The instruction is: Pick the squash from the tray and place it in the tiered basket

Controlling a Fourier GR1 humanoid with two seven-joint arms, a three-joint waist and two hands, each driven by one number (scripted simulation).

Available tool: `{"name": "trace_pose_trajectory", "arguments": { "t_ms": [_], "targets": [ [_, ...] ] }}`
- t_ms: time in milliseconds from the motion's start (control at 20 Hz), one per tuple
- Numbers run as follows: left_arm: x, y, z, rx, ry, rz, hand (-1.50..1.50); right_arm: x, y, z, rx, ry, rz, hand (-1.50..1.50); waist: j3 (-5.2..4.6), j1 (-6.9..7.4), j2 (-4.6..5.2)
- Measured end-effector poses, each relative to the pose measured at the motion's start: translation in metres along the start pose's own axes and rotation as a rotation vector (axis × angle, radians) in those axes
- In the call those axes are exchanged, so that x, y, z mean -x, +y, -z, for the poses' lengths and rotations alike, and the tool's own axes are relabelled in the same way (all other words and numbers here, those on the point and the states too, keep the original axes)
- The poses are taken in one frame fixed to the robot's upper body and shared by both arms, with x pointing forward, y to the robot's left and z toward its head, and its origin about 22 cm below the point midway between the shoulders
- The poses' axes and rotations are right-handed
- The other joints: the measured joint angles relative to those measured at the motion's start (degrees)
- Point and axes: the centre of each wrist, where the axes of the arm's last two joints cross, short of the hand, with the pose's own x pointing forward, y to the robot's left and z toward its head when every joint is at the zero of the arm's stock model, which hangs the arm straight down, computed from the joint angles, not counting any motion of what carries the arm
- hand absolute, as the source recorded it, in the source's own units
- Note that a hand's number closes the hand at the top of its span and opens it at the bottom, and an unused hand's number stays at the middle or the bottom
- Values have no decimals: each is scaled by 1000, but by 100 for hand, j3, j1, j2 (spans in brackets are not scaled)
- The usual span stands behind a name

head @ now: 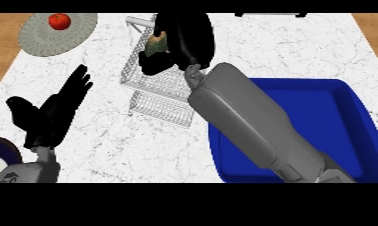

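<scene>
Right robot hand [184, 37] grasps the squash [156, 44] over the tiered basket [159, 90]; squash seems firm, smooth, best gripped mid-body.

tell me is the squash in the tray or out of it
Out: the green-yellow squash shows under the right hand, curled round it above the white wire tiered basket, away from the blue tray.

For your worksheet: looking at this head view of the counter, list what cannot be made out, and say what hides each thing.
- Squash: only a greenish patch shows; the right hand covers the rest.
- Tiered basket: its upper part lies under the right hand, so whether the squash rests in it is unclear.
- Blue tray: its left side is hidden by the right forearm, its lower part cut off.
- Left hand: its forearm is cut off.
</scene>
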Motion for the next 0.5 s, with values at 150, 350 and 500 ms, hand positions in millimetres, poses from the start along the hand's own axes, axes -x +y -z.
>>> {"name": "trace_pose_trajectory", "arguments": {
  "t_ms": [150, 350, 500],
  "targets": [
    [1, -5, 2, 6, -2, -2, 0, 3, 4, 7, 86, 4, 65, 150, 0, 50, 16],
    [-4, -5, 3, 19, -2, 1, 0, 2, 10, 15, 122, -5, 102, -150, 6, 64, -13],
    [-4, -13, 1, 20, -3, 0, 0, 0, 13, 21, 120, -16, 102, -150, 5, 63, -28]
  ]
}}
